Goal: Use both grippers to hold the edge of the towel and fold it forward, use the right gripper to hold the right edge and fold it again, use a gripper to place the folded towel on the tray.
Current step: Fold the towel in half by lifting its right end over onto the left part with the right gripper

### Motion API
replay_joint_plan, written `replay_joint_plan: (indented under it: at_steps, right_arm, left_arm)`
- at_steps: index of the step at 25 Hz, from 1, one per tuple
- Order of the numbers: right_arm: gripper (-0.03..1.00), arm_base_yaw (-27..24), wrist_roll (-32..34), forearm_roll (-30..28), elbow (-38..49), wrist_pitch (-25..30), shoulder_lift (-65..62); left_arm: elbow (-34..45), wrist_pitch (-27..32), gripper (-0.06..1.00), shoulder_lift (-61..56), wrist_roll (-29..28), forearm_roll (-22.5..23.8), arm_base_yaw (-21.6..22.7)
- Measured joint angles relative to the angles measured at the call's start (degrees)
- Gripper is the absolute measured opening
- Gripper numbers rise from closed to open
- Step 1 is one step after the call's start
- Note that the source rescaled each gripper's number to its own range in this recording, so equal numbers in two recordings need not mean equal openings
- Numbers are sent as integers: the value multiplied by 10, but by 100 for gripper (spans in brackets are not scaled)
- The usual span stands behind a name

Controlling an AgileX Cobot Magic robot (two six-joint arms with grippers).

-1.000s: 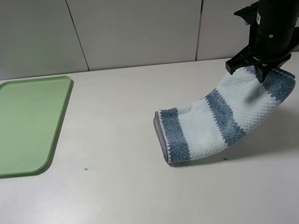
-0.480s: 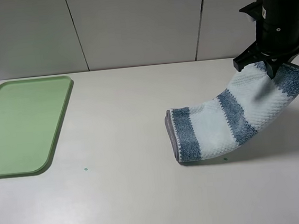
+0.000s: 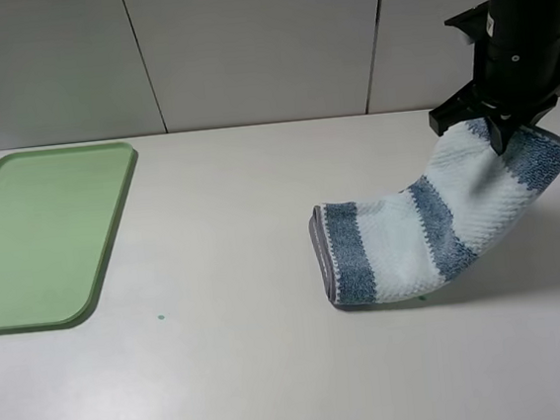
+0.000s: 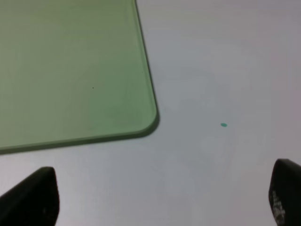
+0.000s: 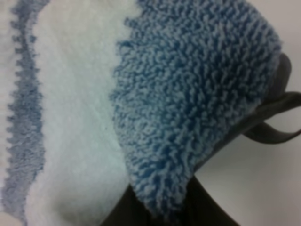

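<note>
Right gripper: the right gripper (image 3: 499,137) is clamped on the right end of the striped towel (image 3: 412,237); its wrist view shows terry pile packed between dark fingers.
Left gripper: the left gripper (image 4: 157,202) has its jaws spread wide and holds nothing, above bare table (image 3: 236,373) just off the near right corner of the tray.
Towel position: on the right of the table, folded into a thick band. The right end is lifted; the left end, with its grey hem (image 3: 316,256), rests on the surface.
Tray position: the light-green tray (image 3: 34,234) lies at the far left, well apart from the towel, with nothing on it.
Step, as judged: the folding is not done yet; the right end is still to be folded over before the carry to the tray.
Risk, slip: only one end is pinched, so the hanging weight could pull the cloth out during the fold.
Risk, unfolding: if the low end drags on the table, friction could peel the layers open.
Risk, placement: a release made too early could leave the towel over the tray's rim or short of it.
Count, towels: one, with three darker stripes showing.
Count, trays: one.
Count, grippers: two, though only the right one shows in the high view.
Count, green specks: two on the table, one near the tray (image 3: 160,317), one at the towel's near edge (image 3: 422,297).
</note>
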Motion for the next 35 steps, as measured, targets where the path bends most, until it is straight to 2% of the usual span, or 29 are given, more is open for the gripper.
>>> replay_joint_plan:
  at_steps: [17, 35]
  right_arm:
    - [8, 104, 37, 15, 0, -41, 0]
    - [7, 106, 34, 73, 0, -49, 0]
  left_arm:
    - [0, 0, 88, 0, 0, 0, 0]
    - [0, 0, 88, 0, 0, 0, 0]
